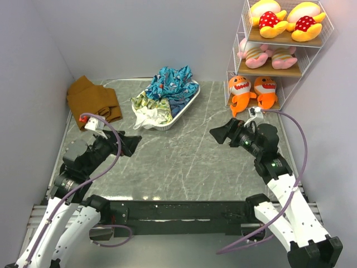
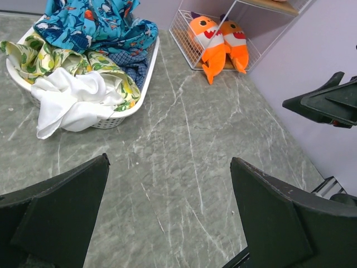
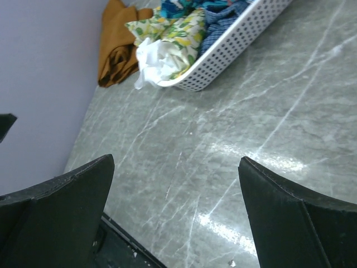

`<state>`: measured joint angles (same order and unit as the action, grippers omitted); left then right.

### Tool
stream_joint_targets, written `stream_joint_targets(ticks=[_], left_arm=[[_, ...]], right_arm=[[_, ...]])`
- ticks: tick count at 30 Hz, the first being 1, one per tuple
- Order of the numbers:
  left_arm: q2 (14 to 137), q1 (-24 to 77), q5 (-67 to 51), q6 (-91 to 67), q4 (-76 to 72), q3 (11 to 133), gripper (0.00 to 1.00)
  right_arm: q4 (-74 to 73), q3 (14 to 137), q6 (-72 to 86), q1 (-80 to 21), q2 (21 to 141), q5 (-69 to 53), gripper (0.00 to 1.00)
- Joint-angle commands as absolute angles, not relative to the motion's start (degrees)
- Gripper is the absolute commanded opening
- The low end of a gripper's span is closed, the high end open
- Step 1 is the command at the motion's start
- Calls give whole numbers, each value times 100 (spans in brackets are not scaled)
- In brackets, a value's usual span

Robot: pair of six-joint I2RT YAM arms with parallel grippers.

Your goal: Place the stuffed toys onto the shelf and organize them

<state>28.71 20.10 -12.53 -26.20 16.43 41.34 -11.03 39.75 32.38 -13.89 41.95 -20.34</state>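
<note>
Six stuffed toys [image 1: 270, 21] sit paired on the shelf [image 1: 285, 71]. The left gripper [image 1: 134, 141] and right gripper [image 1: 216, 133] hover above the surface [image 1: 178, 162], both wide and empty.

So the whole setup sits on a grey marble-look tabletop [image 1: 184, 151] with thin white veins running every which way – smooth and a bit glossy. Plain pale lavender wall panels box it in on three sides: a back wall [image 1: 139, 39] along the far edge, plus a left wall [image 1: 28, 84] and a right wall [image 1: 334, 128] along the side edges. There's a black metal rail [image 1: 178, 211] running along the near edge. Light's soft and even – just a whitish glare patch [image 3: 245, 153] on the stone in the right wrist view.
</note>
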Motion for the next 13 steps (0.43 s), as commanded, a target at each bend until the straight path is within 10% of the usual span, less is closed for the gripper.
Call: stream_joint_targets(ticks=[1, 13], left_arm=[[2874, 2021, -1468, -2645, 1301, 4078, 96], [2865, 2021, -1573, -2646, 1230, 4034, 96]], right_arm=[[-546, 3938, 3261, -1406, 4157, -2575, 100], [-70, 3920, 3226, -1406, 4087, -2962, 100]])
